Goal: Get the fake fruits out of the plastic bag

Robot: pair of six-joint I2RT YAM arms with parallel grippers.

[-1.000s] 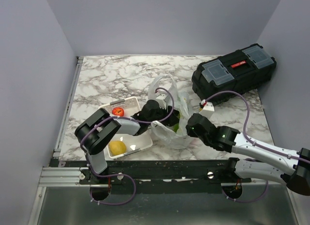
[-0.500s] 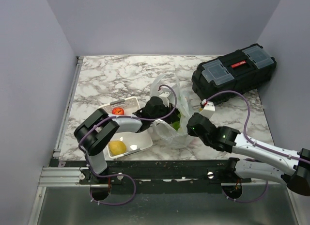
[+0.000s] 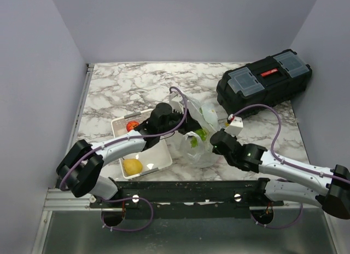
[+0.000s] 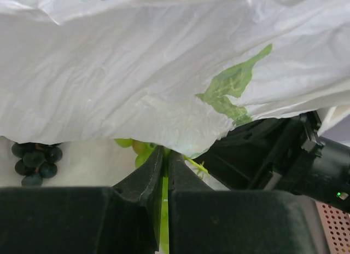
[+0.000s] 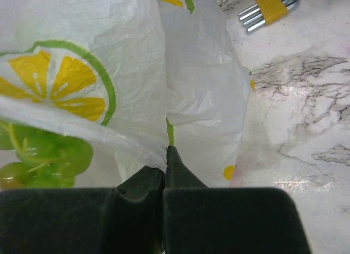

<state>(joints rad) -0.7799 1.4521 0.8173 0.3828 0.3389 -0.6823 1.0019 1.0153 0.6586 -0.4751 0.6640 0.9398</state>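
Note:
The plastic bag [image 3: 198,140] lies crumpled mid-table, its mouth held up between both grippers. My left gripper [image 3: 183,124] reaches into it from the left. In the left wrist view that gripper [image 4: 165,151] is shut on the green stem of the light-green grape bunch [image 4: 133,146], under the bag's sheet [image 4: 164,73]. The dark grape bunch [image 4: 36,161] lies inside at the left. My right gripper [image 3: 216,140] is shut on the bag's edge [image 5: 153,147]. The light-green grapes [image 5: 46,155] show through the plastic. The round green ball is hidden.
A white tray [image 3: 162,156] left of the bag holds a yellow pear [image 3: 132,166] and a red apple [image 3: 132,125]. A black toolbox [image 3: 264,81] stands at the back right. A hex key set [image 5: 269,5] lies on the marble beyond the bag.
My left arm has raised its gripper. The bag's mouth has lifted and spread. My right gripper has hardly moved.

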